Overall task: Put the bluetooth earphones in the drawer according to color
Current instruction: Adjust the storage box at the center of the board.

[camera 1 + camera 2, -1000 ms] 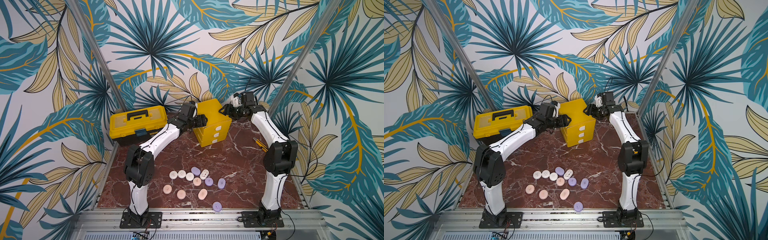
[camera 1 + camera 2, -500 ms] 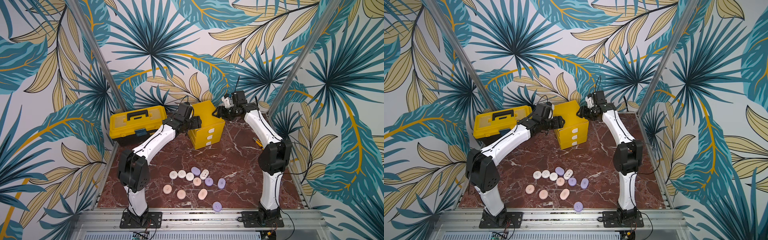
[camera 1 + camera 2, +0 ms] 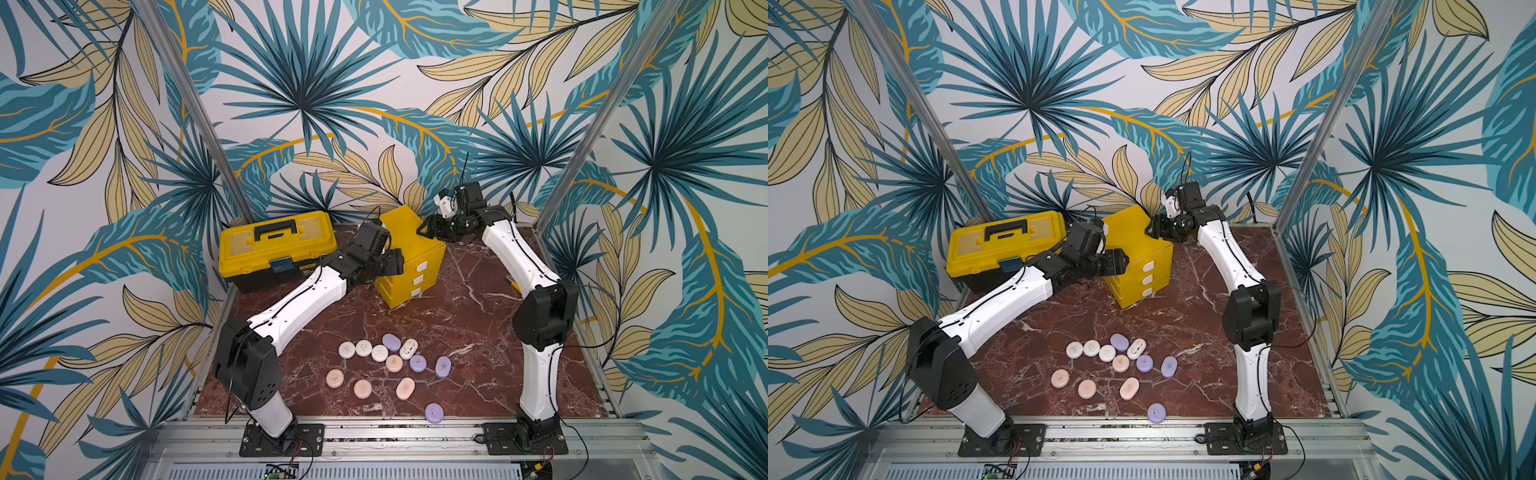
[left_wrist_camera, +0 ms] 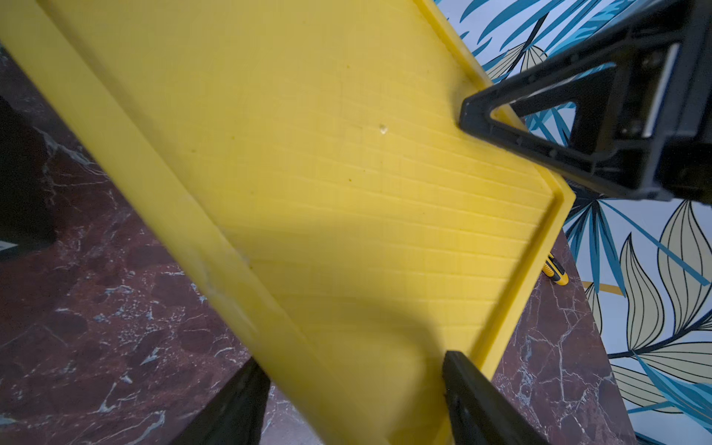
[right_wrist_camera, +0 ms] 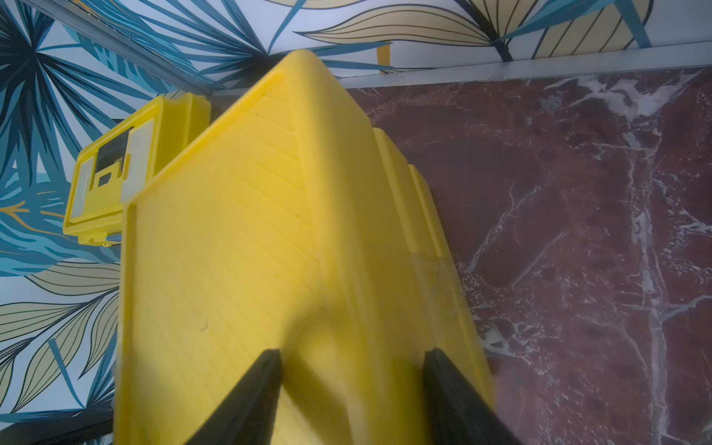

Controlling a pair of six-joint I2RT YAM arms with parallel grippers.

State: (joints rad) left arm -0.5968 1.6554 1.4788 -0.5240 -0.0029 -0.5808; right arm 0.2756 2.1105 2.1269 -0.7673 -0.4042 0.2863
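Toward the rear, left gripper (image 4: 352,362) and right gripper (image 5: 352,352), spread wide, apparently clamp the ribbed yellow drawer chest (image 3: 409,239) by its corners.

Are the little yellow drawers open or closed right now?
Shut. In both top views the three drawers of the yellow drawer chest sit flush, their white tab handles lined up, none sticking out.
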